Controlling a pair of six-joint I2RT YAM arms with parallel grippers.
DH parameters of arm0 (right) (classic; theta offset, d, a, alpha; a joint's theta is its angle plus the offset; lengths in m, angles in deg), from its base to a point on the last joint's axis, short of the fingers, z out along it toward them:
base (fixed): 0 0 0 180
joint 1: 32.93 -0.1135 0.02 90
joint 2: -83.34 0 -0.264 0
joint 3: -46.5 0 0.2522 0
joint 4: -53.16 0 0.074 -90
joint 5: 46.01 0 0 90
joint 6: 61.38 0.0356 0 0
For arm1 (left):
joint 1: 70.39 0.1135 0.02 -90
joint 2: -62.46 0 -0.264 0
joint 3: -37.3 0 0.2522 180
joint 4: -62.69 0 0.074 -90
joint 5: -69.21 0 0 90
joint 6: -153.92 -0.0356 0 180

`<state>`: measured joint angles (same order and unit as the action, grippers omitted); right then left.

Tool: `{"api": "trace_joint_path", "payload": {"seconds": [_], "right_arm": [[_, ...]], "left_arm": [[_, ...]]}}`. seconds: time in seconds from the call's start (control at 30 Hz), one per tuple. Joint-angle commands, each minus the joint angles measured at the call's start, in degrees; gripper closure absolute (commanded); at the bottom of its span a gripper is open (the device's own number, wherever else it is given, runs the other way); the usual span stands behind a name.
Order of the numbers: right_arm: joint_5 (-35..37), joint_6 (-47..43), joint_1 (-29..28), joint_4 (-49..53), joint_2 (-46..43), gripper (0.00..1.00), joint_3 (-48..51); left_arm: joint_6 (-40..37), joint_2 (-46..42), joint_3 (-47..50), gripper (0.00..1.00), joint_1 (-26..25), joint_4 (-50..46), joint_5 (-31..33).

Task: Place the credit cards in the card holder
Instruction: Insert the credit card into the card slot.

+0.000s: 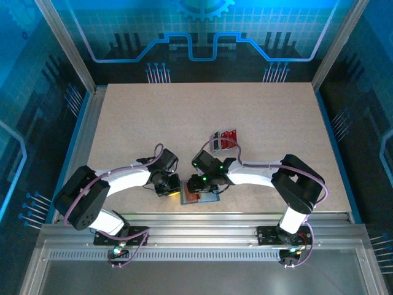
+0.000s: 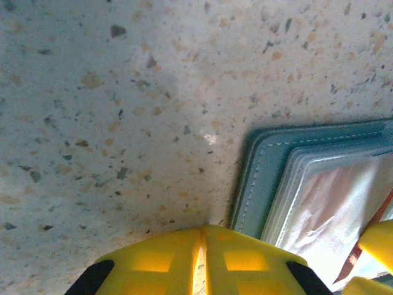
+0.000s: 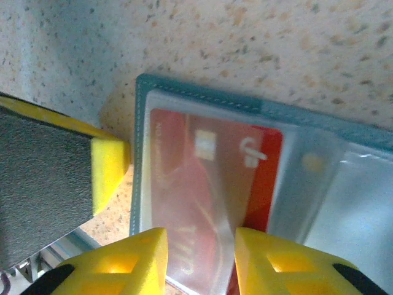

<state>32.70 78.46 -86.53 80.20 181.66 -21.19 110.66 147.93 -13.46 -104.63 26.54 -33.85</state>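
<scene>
Top view: the card holder point(image 1: 206, 198) is partly hidden under the right gripper at the near edge of the surface point(image 1: 258, 117), much of the red card and the blue right side showing. The loose cards point(image 1: 225, 139) lie farther back, well apart from it: red, overlapping, count unclear, print too small to read.

Right wrist view: holder point(image 3: 202, 98) lies open and flat, cut off at the right and bottom edges. Its long axis runs left to right in this view, dipping slightly to the right. Teal-blue rim with stitching, clear sleeves inside. One red card point(image 3: 202, 166) sits in the left sleeve, long axis across the holder's, markings blurred by glare.

The right claw point(image 3: 201, 236) has yellow fingers parted over the card's lower edge; can't tell if they touch the sleeve or card.

Left wrist view: left claw point(image 2: 201, 236) has fingers pressed together at a seam, nothing between them. The holder corner point(image 2: 264, 172) is just beside it on the right, the rest cut off. In the right wrist view a left claw finger point(image 3: 110, 166) sits against the holder's left edge.
</scene>
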Motion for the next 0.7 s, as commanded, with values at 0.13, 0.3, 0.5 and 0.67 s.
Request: {"api": "trace_joint_path", "payload": {"seconds": [0.13, 0.3, 0.5, 0.67], "right_arm": [[-3.3, -2.1, -0.8, -1.1, -1.2, 0.63, -2.1], [7.1, -7.3, 0.1, 12.8, -7.3, 0.58, -3.6], [25.4, -6.3, 0.7, 29.4, -10.5, 0.55, -1.7], [28.5, -6.1, 1.2, 30.8, -11.3, 0.5, 1.2]], "left_arm": [[2.3, 6.3, 4.9, 0.88, -4.4, 12.2, -1.0], [2.5, 6.1, 5.1, 0.88, -4.5, 12.5, -0.9], [1.9, 6.6, 4.4, 0.88, -4.7, 12.3, -1.2], [1.5, 7.3, 3.7, 0.88, -5.0, 12.0, -1.4]]}}
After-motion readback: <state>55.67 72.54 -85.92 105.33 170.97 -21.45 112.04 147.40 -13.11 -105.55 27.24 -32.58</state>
